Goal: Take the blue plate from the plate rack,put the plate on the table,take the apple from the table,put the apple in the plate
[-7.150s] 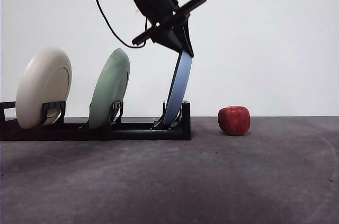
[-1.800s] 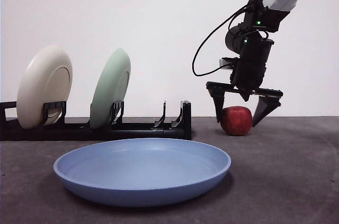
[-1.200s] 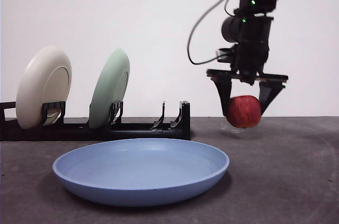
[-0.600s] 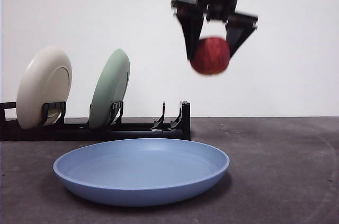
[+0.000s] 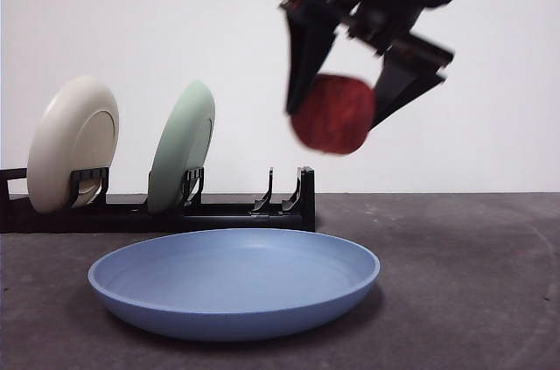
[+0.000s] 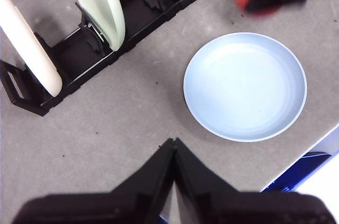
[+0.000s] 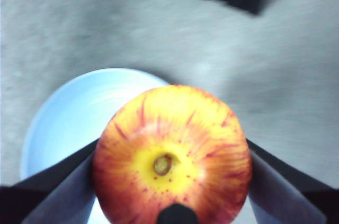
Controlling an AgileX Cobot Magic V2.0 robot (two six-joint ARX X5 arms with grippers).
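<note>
A round, dark red apple (image 5: 333, 114) with yellow streaks and an orange-yellow patch around its stem dimple is clamped between the two black jaws of the right gripper (image 5: 352, 101), high in the air above the right part of the blue plate (image 5: 234, 281). That wide, shallow light-blue plate lies flat and empty on the dark grey table (image 5: 464, 282), near the camera. Behind it the black plate rack (image 5: 175, 211) holds a cream plate (image 5: 72, 142) at left and a pale green plate (image 5: 181, 146) beside it, with its right slots empty, while the left gripper (image 6: 174, 156) waits with its jaws pressed together.
</note>
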